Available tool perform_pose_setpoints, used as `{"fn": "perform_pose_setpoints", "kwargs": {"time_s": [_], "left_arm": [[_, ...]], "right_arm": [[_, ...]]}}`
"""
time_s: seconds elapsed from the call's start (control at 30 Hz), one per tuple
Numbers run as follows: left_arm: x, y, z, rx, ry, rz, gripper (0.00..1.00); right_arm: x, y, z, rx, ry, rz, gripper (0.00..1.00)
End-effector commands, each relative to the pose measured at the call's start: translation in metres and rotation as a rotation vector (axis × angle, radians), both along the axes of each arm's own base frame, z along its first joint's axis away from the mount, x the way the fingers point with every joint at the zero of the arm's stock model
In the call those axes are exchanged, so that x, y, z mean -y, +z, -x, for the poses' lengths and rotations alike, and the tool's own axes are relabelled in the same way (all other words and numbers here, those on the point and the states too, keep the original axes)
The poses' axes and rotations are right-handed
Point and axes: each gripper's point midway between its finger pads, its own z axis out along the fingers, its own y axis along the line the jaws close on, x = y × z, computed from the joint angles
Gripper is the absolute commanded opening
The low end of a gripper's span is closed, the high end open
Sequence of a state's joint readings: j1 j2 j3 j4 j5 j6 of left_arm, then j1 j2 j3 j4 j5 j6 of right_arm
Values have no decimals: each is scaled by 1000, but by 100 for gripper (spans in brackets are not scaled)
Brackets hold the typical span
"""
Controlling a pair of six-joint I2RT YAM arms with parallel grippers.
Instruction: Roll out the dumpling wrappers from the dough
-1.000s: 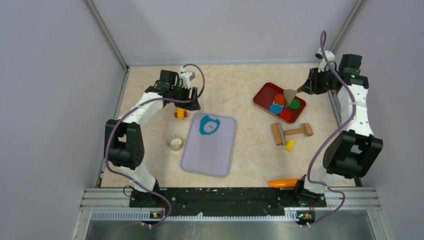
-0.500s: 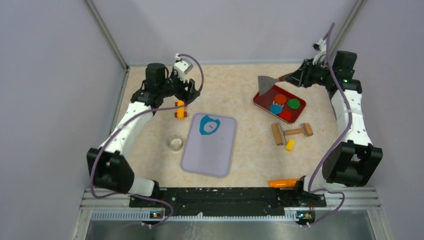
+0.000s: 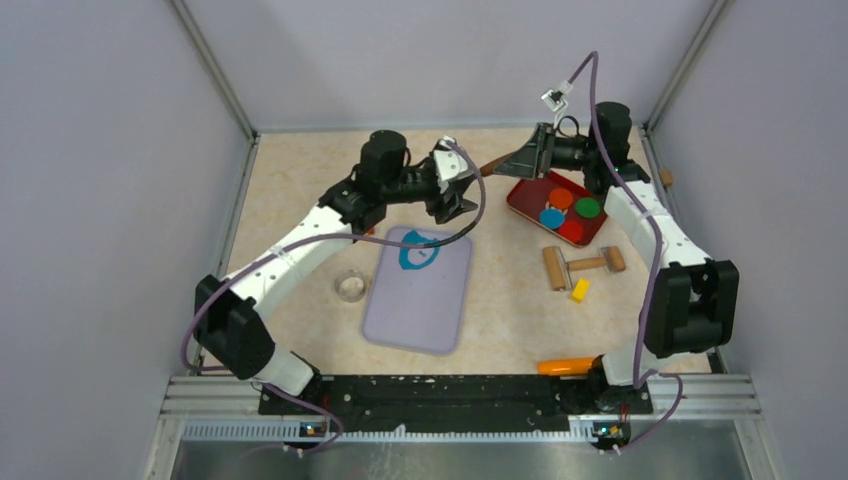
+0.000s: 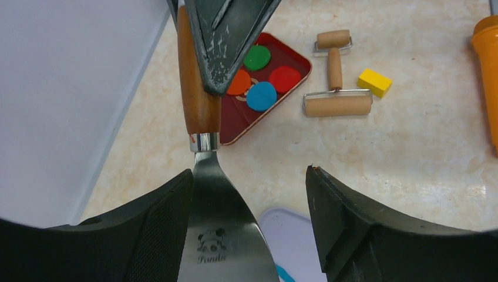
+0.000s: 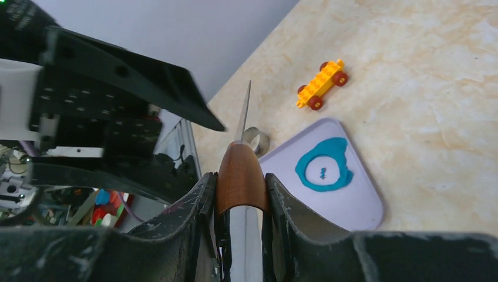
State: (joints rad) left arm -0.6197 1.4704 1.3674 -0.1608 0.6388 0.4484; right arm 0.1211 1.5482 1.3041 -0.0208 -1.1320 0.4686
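Dough (image 3: pixel 418 250) of teal-blue colour lies on the far end of the lavender mat (image 3: pixel 420 300). It is a flat, irregular patch with a pale middle, like a ring, and some small blue crumbs inside. The mat lies in the middle of the beige table (image 3: pixel 510 315).

Both arms reach over the far part of the table and meet between the mat and the red tray (image 4: pixel 234 124). The right gripper (image 5: pixel 239 176) is clamped on the brown wooden handle of a scraper (image 4: pixel 226 235). The metal blade points toward the left gripper (image 4: pixel 249 176). The fingers of this one stand apart and the blade is in the gap between them, close to one finger; whether it touches, I cannot tell. On the blade a small panda figure is stamped, and under it the word "Panda" can be read.

In the tray lie four flat round discs: orange, green, blue and red. Just beside the tray, on its near side, lies a wooden roller (image 3: pixel 580 265). An orange cylinder (image 3: pixel 567 366) lies at the near edge, by the base of the right arm. A yellow toy car (image 5: pixel 322 84) stands beyond the mat. A small clear round dish (image 3: pixel 350 287) is just beside the left edge of the mat. A little yellow block (image 3: pixel 579 290) lies near the roller.
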Motion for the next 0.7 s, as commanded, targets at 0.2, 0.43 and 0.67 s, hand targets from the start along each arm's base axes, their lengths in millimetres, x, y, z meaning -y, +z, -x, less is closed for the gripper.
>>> {"fn": "perform_pose_setpoints", "kwargs": {"time_s": [0.2, 0.43, 0.67], "left_arm": [[20, 2, -43, 82, 86, 5, 72], [29, -4, -37, 80, 23, 10, 52], [24, -21, -29, 40, -7, -52, 4]], "right_arm": [[-19, 23, 20, 57, 81, -53, 0], [-22, 14, 23, 17, 80, -50, 0], [-22, 3, 17, -36, 65, -38, 1]]}}
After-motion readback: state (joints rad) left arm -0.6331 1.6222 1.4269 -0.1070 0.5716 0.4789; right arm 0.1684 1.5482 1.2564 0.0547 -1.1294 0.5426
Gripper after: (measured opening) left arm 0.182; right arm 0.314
